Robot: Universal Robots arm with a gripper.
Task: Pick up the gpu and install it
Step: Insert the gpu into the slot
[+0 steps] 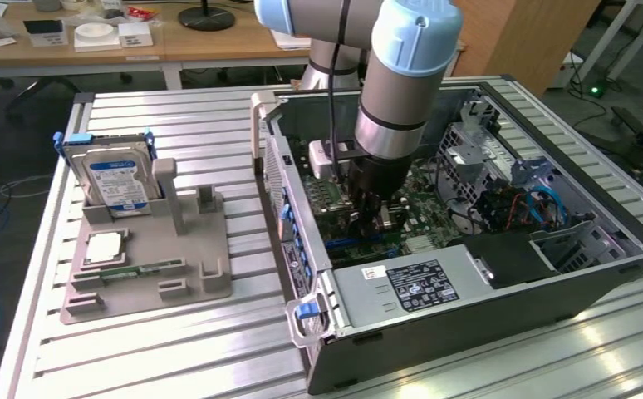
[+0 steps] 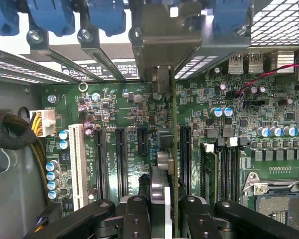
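Observation:
The gpu (image 2: 174, 149) hangs edge-on over the green motherboard (image 2: 124, 99) inside the open computer case (image 1: 454, 291). In the wrist view its thin green board runs between my black fingers (image 2: 135, 211). Its silver end bracket (image 2: 164, 40) reaches the case's rear slot openings. My gripper (image 2: 164, 211) is shut on the card. The card stands close over the black expansion slots (image 2: 185, 154), and I cannot tell whether it touches one. In the exterior view my gripper (image 1: 374, 218) is low inside the case, just above the board.
Blue slot clips (image 2: 104, 17) line the rear of the case. A yellow-and-black cable bundle (image 2: 20, 134) and a CPU socket (image 2: 279, 199) flank the slots. On the table at the exterior view's left, a grey fixture (image 1: 144, 258) holds a hard drive (image 1: 116, 179), a chip (image 1: 103, 247) and a memory stick (image 1: 133, 270).

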